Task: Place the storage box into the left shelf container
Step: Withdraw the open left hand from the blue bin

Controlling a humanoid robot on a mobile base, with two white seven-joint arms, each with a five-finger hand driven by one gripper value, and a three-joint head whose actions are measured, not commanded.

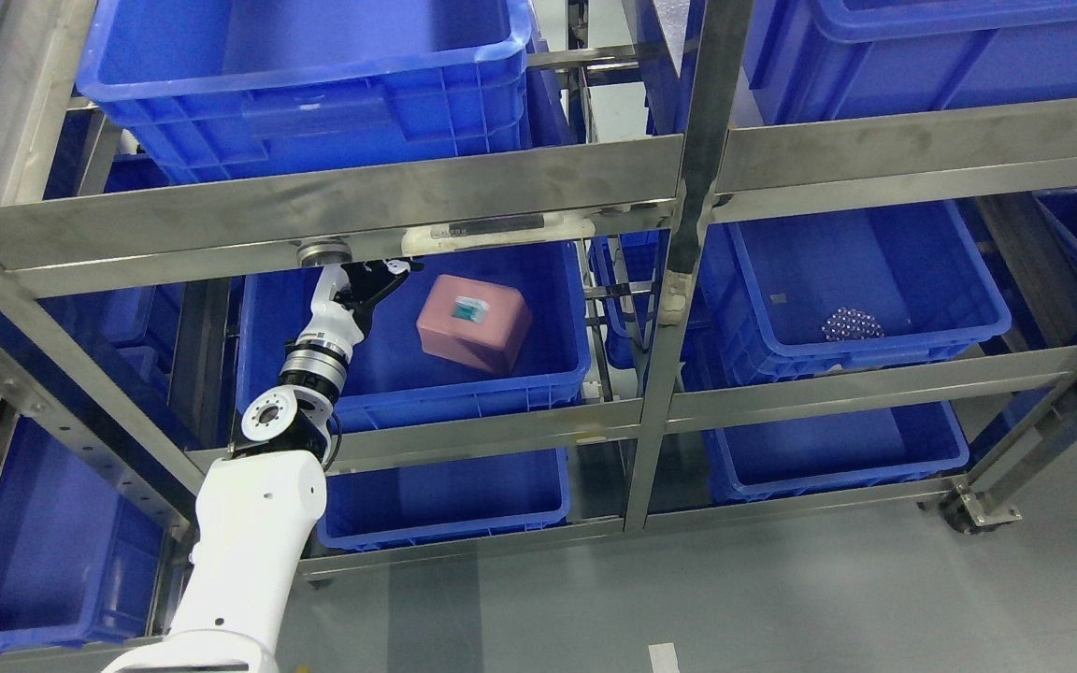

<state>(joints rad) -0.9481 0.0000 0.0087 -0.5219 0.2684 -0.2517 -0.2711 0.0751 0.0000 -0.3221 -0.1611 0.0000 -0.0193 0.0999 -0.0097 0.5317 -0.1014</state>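
Left robot hand (pixel 372 283) spread, holding nothing (pink storage box (pixel 473 323) just beside, blurred).

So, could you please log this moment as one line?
left hand: open, apart from box | pink storage box: tilted, blurred, in left blue bin | right arm: unseen

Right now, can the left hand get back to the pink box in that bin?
Probably yes. The left hand is already inside the blue bin, left of the pink box, with bare bin floor between them. The crossbar overhead limits lifting.
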